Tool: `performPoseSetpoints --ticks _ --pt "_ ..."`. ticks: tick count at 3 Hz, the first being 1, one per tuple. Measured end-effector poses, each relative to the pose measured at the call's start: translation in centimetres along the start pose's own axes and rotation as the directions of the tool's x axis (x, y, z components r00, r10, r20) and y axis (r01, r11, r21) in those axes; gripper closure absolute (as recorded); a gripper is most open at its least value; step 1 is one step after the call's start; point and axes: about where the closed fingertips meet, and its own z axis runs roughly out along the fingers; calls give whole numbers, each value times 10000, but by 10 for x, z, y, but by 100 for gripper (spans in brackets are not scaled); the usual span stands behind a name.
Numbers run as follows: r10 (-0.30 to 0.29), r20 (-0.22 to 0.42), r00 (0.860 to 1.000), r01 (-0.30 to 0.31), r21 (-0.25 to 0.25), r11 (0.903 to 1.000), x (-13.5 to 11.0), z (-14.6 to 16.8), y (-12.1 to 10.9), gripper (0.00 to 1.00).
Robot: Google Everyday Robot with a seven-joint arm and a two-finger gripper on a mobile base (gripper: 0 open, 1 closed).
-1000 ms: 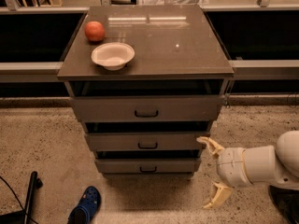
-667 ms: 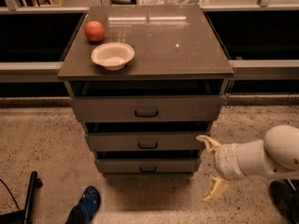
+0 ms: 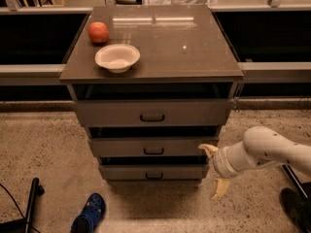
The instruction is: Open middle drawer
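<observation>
A grey-brown cabinet holds three stacked drawers. The middle drawer [image 3: 153,147] has a flat front and a small black loop handle [image 3: 153,151] at its centre, and its front sits nearly flush. My gripper [image 3: 215,171] is at the lower right, just off the right end of the middle and bottom drawer fronts. Its two pale fingers are spread apart, one upper fingertip [image 3: 208,149] near the middle drawer's right edge, the lower one [image 3: 219,189] hanging above the floor. It holds nothing. The white arm reaches in from the right.
The top drawer [image 3: 152,112] and bottom drawer [image 3: 153,172] have like handles. On the cabinet top [image 3: 184,42] sit a red apple [image 3: 98,32] and a white bowl [image 3: 117,57]. A blue shoe [image 3: 89,213] and a black pole [image 3: 30,203] lie on the floor at left.
My gripper has moved left toward the right edge of the drawer fronts and slightly in; the drawers have not moved.
</observation>
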Motion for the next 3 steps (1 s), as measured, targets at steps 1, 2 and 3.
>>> performPoseSetpoints --ticks 1,2,3 --pt "25 24 10000 -26 22 10000 -1 -1 0 0" --pt "-292 -125 9995 292 -21 9996 -8 17 -1 0" --pt "-402 -923 9949 427 252 9988 25 63 -34 0"
